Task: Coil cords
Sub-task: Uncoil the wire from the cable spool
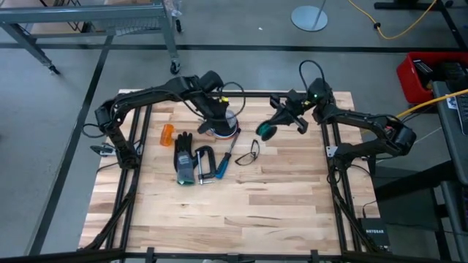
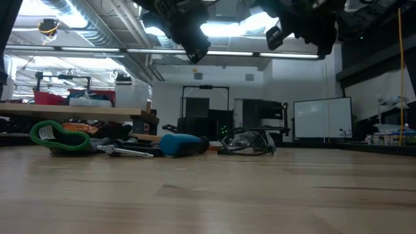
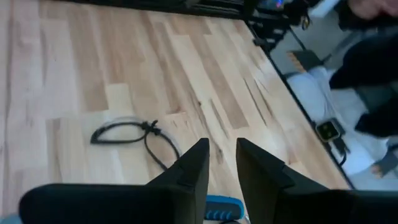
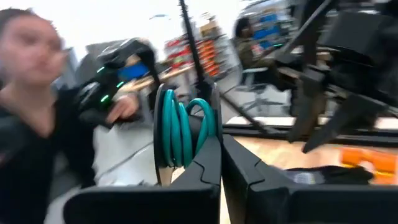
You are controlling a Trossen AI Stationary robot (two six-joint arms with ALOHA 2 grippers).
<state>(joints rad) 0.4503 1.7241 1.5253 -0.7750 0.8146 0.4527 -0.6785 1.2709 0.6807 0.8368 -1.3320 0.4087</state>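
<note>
A thin teal-green cord, wound into a small coil (image 4: 181, 134), is up in the air over the far middle of the wooden table (image 1: 292, 204). My right gripper (image 4: 219, 140) is shut on its spool; the high view shows coil (image 1: 265, 133) and gripper (image 1: 273, 124) together. My left gripper (image 3: 222, 146) hovers open over the grey-blue tape roll (image 1: 227, 134), at the far centre-left (image 1: 218, 117), with nothing between its fingers. My right gripper pinches the rim of the coil's black spool between its two fingers, at one side of the loop. The fingers lie about level and come from the table's right. The coil stands on edge beyond the fingertips, lifted clear of the table.
Clear safety glasses (image 1: 248, 152), a blue-handled screwdriver (image 1: 225, 156), a clamp (image 1: 205, 165), a dark glove (image 1: 183, 158) and an orange piece (image 1: 168, 134) lie in the table's far half. The near half is bare wood. A person sits beyond the table's near edge.
</note>
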